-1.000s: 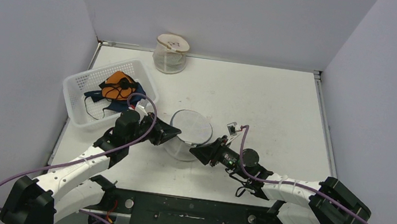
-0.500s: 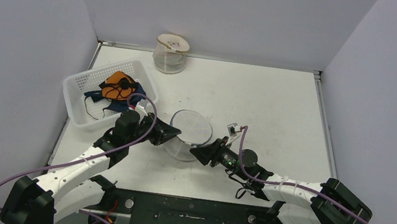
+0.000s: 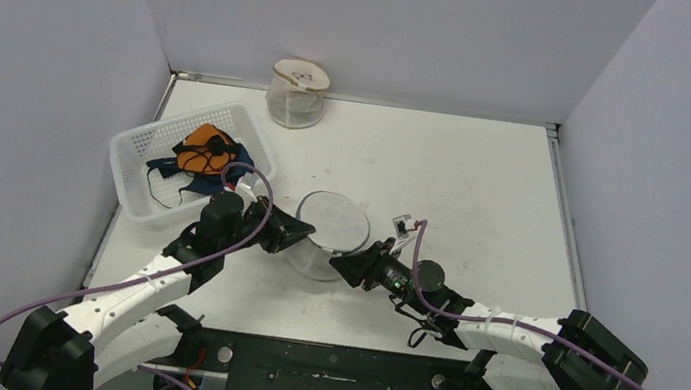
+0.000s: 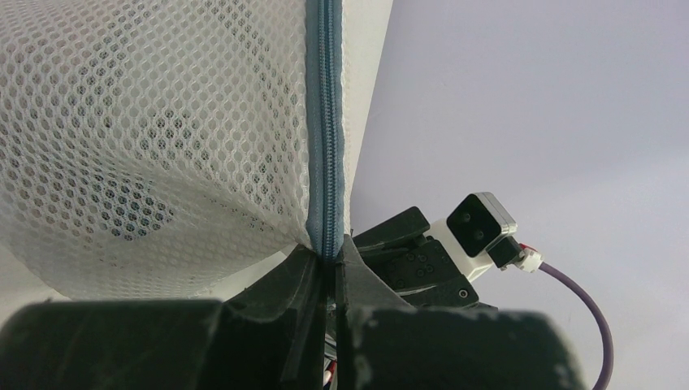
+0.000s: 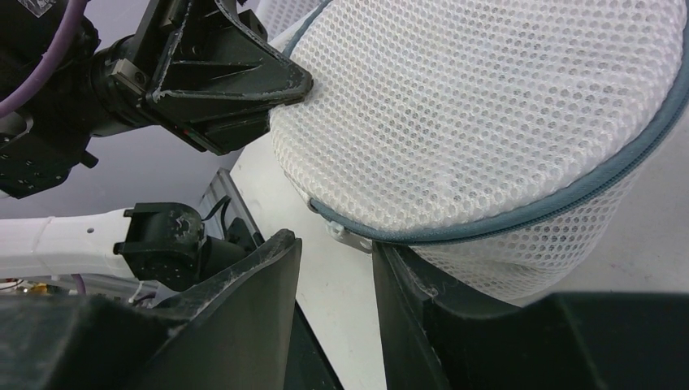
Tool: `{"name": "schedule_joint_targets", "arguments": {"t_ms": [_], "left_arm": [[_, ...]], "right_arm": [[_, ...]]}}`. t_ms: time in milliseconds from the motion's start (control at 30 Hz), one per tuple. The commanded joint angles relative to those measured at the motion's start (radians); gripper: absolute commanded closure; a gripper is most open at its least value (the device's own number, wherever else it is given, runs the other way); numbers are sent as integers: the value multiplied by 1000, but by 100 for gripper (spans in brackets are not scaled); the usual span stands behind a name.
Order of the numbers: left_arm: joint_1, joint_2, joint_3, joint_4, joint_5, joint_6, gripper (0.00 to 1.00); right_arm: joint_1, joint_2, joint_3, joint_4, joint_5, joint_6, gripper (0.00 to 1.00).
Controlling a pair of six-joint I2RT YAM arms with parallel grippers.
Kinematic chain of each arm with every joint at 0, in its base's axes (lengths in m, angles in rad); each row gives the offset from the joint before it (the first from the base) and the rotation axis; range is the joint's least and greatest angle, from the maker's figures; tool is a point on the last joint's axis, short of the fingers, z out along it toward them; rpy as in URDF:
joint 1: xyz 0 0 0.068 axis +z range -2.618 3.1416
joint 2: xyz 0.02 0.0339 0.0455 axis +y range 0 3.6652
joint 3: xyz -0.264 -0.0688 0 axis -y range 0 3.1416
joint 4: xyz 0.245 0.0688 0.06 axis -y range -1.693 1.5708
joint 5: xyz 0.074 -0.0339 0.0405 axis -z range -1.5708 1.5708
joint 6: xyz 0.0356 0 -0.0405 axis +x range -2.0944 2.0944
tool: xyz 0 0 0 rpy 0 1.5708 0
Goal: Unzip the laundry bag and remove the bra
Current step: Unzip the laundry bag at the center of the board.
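The laundry bag (image 3: 329, 225), a round white mesh drum with a blue-grey zipper (image 4: 325, 122), stands mid-table between the arms. My left gripper (image 3: 306, 232) is shut on the zipper seam at the bag's left side, and the tape is pinched between its tips (image 4: 327, 253). At the bag's near right side, my right gripper (image 3: 339, 263) is open. The small white zipper pull (image 5: 345, 236) lies just beyond its fingertips (image 5: 335, 242), beside the right finger and not clamped. The bag (image 5: 487, 106) is zipped shut. The bra is hidden.
A white slotted basket (image 3: 138, 146) at the left holds orange and dark blue garments (image 3: 206, 151). A round translucent container (image 3: 297, 95) with a cream top stands at the back wall. Grey walls enclose the table on three sides.
The right gripper has edged slightly down. Its jaws widened a little, then narrowed. The left gripper and the bag have not moved.
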Motion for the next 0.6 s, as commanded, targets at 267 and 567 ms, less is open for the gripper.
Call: {"name": "schedule_joint_targets", "arguments": {"t_ms": [267,567], "left_arm": [[3,-22,8,71,4,4,100],[3,-21,4,74,5,2,100]], "right_arm": [[14,-2,43,50,19,-25,66],[14,-17,29,26,33,-29,80]]}}
